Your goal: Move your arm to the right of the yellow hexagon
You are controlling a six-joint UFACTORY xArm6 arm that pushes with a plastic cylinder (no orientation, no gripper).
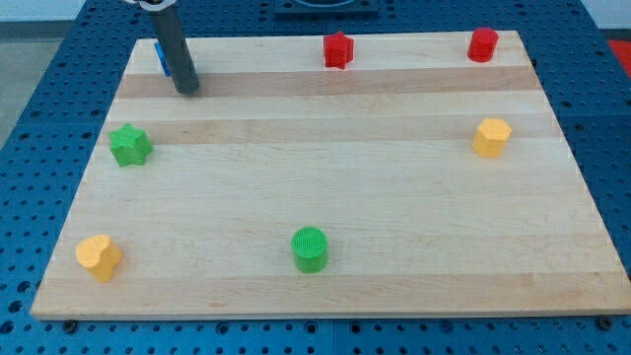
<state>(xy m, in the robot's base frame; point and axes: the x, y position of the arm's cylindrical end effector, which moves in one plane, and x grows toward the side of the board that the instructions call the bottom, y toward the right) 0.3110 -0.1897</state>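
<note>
The yellow hexagon sits near the board's right edge, about mid-height. My tip rests on the board at the view's top left, far to the left of the hexagon. A blue block is just behind the rod and mostly hidden by it; its shape cannot be made out.
A red star is at the top middle and a red cylinder at the top right. A green star is at the left, a yellow heart at the bottom left, a green cylinder at the bottom middle.
</note>
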